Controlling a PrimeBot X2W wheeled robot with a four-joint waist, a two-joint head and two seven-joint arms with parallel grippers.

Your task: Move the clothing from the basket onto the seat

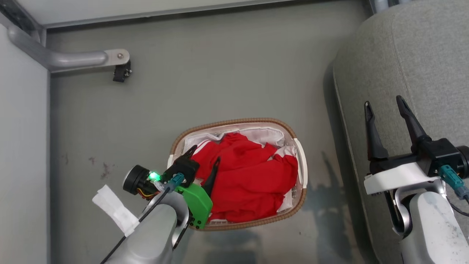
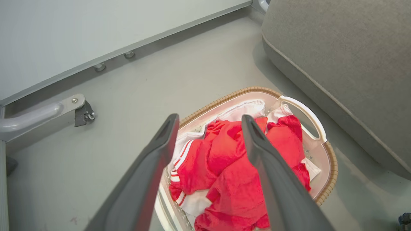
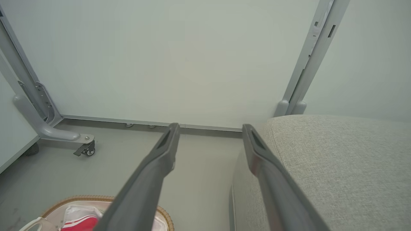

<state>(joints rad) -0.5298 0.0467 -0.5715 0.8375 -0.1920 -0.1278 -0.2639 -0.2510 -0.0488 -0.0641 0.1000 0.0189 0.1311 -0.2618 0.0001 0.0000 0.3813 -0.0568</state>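
Observation:
Red clothing [image 1: 249,179] with white stripe trim lies crumpled in the oval basket [image 1: 234,122] on the floor. My left gripper [image 1: 205,156] hangs open over the basket's left end, fingers spread above the red fabric and holding nothing. In the left wrist view the clothing [image 2: 224,166] shows between my open left gripper [image 2: 208,120], inside the basket [image 2: 330,166]. My right gripper [image 1: 383,104] stands open over the left part of the grey seat [image 1: 421,55], empty. The right wrist view has that gripper [image 3: 208,128] above the seat [image 3: 337,166] edge, with the basket [image 3: 106,199] at the lower left.
A grey wheeled frame leg with a caster [image 1: 121,71] stands on the floor at the back left. A pale wall panel [image 1: 22,146] runs along the left. White tape [image 1: 115,209] sticks out from my left forearm. Bare grey floor [image 1: 227,73] lies between basket and seat.

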